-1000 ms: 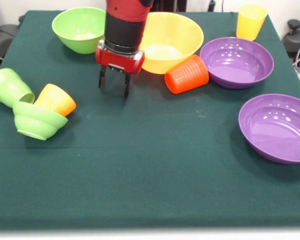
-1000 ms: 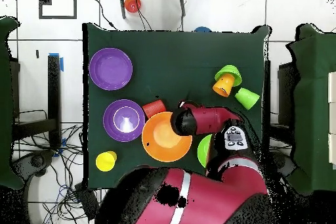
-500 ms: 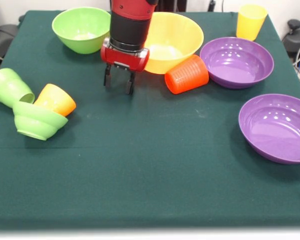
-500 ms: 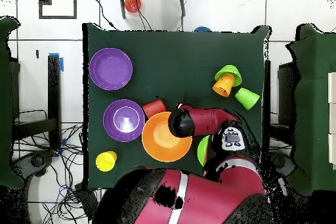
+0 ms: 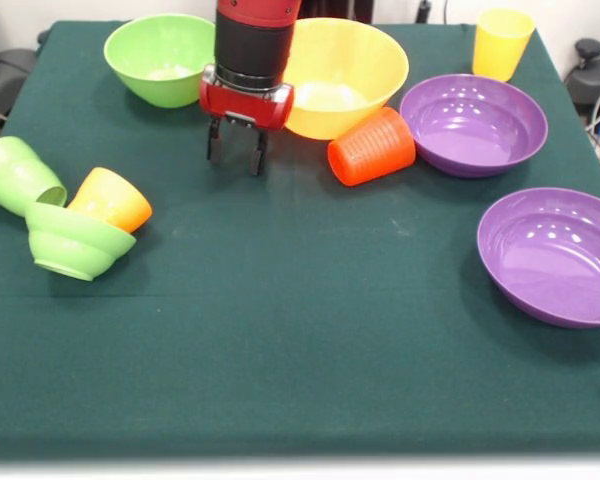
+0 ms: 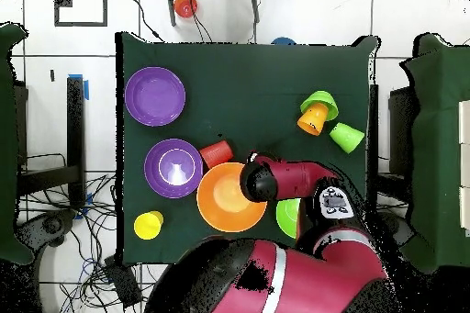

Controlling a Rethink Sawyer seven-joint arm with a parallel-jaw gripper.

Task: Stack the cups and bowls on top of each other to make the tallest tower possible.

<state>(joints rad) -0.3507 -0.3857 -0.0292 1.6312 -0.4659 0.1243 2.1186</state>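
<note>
My gripper (image 5: pixel 235 152) is open and empty, low over the cloth between the medium light-green bowl (image 5: pixel 160 56) and the large orange-yellow bowl (image 5: pixel 345 76). The red cup (image 5: pixel 372 148) lies on its side to the right of the gripper in the front view. The yellow cup (image 5: pixel 502 42) stands upright at the far right corner. Two purple bowls (image 5: pixel 473 122) (image 5: pixel 555 255) sit on the right. At the left, the light-green cup (image 5: pixel 18 172) and the orange cup (image 5: pixel 110 198) lie on their sides by the tilted small light-green bowl (image 5: pixel 75 240). No nested tower and no blue bowl show on the table.
In the overhead view my arm (image 6: pixel 285 179) covers the gripper and part of the medium green bowl (image 6: pixel 289 219), next to the orange bowl (image 6: pixel 225 197). The dark green cloth (image 5: pixel 300 340) covers the table; its edges run near the left-hand cups and the nearer purple bowl.
My gripper has moved a little towards the robot's side of the table, closer to the gap between the green and orange bowls. It stays open. The large orange-yellow bowl and the red cup also shifted slightly.
</note>
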